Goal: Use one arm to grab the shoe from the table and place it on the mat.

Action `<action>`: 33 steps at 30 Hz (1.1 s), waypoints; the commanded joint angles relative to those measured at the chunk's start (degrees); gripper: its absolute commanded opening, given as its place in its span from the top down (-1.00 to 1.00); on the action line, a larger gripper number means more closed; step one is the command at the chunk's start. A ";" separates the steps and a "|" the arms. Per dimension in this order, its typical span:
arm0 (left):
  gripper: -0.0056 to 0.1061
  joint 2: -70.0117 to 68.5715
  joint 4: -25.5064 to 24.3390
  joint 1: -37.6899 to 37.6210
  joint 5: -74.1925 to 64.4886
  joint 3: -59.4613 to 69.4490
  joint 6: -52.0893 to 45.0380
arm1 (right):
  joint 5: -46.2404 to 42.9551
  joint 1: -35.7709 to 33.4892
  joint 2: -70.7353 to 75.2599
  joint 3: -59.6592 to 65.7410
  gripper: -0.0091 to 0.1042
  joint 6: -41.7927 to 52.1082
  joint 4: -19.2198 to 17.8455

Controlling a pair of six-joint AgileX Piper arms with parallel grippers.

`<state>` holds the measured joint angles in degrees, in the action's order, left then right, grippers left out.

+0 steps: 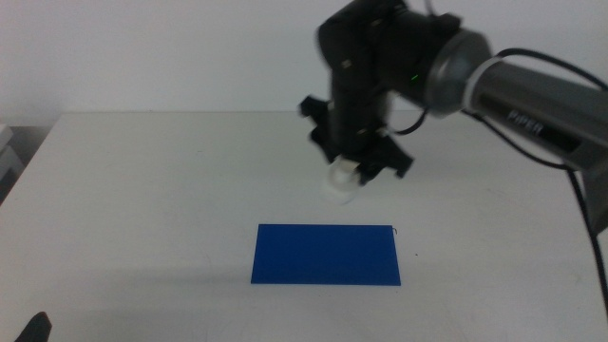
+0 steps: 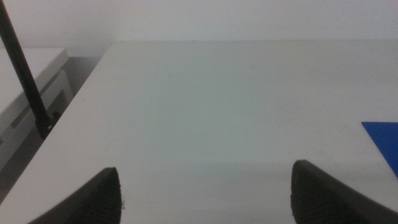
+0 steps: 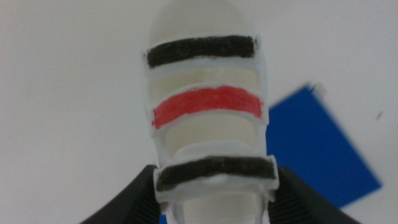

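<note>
Near the table's (image 1: 142, 190) front left corner: left gripper (image 2: 205, 193), jaws spread wide, idle. Toward the front edge: mat (image 1: 326, 254), flat. Beyond, above mid-table: right gripper (image 1: 353, 169), clenched on the shoe (image 3: 208, 118), lifted.

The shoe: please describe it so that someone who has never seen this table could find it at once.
On the off-white table, look just behind the dark blue mat. There the right end effector holds the shoe, a small white sandal. Its three straps, black, red, black, set it apart.
</note>
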<state>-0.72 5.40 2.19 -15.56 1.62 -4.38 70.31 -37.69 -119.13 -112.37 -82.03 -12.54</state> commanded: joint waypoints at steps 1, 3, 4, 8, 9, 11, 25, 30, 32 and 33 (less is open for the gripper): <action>-0.78 -0.60 0.47 -0.24 4.64 0.47 0.31 | 3.54 -1.96 4.08 -1.69 0.91 0.05 -2.70; -0.78 -0.60 0.47 -0.24 4.64 0.47 0.31 | 3.54 -3.66 3.97 -1.69 0.91 -1.03 -2.70; -0.78 -0.60 0.47 -0.24 4.64 0.47 0.31 | 3.54 -4.33 3.97 -1.69 0.91 -1.84 -2.70; -0.78 -0.60 0.47 -0.24 4.64 0.47 0.31 | 3.54 -5.62 3.60 -1.64 0.91 -3.84 -2.57; -0.78 -0.60 0.47 -0.24 4.64 0.47 0.31 | 3.54 -5.62 3.53 -1.55 0.91 -4.42 -2.26; -0.78 -0.60 0.47 -0.24 4.64 0.47 0.31 | 3.54 -5.62 3.48 -0.65 0.91 -6.86 -1.50; -0.78 -0.60 0.47 -0.24 4.64 0.47 0.31 | 3.54 -5.62 3.48 1.76 0.91 -4.06 -0.60; -0.78 -0.60 0.47 -0.24 4.64 0.47 0.31 | 3.50 -5.62 3.48 1.76 0.91 16.05 -0.60; -0.78 -0.60 0.47 -0.24 4.64 0.47 0.31 | 3.50 -5.62 3.48 1.76 0.91 23.77 -0.60; -0.78 -0.60 0.47 -0.24 4.64 0.47 0.31 | 3.50 -5.62 3.48 1.76 0.91 27.41 -0.60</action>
<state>-0.72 5.40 2.19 -15.56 1.62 -4.38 70.35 -43.34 -119.37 -109.43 -61.06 -11.41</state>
